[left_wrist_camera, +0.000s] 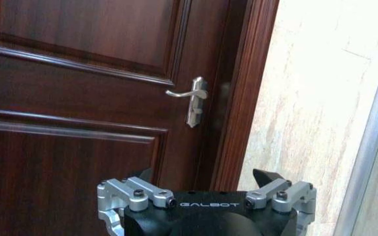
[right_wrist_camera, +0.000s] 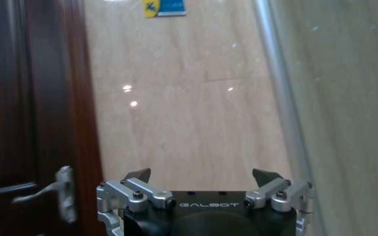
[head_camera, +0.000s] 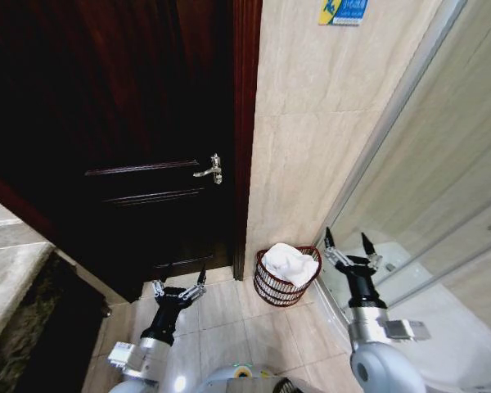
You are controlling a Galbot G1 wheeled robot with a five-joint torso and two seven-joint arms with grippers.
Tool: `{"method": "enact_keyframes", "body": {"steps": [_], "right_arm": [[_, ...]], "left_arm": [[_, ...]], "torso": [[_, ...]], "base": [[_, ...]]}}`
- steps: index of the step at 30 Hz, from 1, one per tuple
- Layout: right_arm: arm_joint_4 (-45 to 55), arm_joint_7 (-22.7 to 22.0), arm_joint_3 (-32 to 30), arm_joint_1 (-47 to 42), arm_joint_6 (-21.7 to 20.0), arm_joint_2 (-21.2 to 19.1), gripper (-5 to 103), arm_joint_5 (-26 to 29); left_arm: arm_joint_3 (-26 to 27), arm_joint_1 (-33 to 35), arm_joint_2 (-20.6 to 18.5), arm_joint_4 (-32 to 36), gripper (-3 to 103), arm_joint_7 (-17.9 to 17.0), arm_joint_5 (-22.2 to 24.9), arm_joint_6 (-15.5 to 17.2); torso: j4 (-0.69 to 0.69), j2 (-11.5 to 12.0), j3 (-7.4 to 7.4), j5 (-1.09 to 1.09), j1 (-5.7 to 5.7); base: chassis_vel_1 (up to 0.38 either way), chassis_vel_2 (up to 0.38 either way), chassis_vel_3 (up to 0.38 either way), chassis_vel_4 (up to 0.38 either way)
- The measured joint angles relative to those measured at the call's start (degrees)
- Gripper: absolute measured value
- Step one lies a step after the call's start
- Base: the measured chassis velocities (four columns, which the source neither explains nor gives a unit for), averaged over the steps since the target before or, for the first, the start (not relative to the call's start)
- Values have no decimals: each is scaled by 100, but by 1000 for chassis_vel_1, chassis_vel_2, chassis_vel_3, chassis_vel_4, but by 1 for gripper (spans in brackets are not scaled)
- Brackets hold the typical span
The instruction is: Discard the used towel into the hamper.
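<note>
Underfoot, beige floor tiles fill the lower middle of the head view, with one dark wooden door taking up the upper left and carrying a single silver lever handle. At lower left of centre the left gripper hangs above the tiles, fingers spread and holding nothing. Right of the door rises a beige marble wall with one blue sign at the top edge. At the wall's foot, centre frame, stands one hamper, a white towel bundled inside. Farther right the right gripper is released too, beside a glass partition.
</note>
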State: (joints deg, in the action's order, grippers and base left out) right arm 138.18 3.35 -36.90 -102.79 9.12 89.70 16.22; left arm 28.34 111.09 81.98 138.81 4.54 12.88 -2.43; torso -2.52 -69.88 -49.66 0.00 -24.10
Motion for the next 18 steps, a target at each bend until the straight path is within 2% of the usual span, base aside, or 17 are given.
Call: {"method": "enact_keyframes", "body": {"steps": [5, 18], "right_arm": [[-28, 77, 459, -306, 285, 79, 100, -338], [0, 298, 626, -750, 735, 177, 100, -751]], "left_arm": [[0, 0, 0, 0, 100, 0, 0, 0], [0, 0, 0, 0, 100, 0, 0, 0]], "torso": [[0, 0, 0, 0, 0], [0, 0, 0, 0, 0]], "base": [[0, 0, 0, 0], [0, 0, 0, 0]]}}
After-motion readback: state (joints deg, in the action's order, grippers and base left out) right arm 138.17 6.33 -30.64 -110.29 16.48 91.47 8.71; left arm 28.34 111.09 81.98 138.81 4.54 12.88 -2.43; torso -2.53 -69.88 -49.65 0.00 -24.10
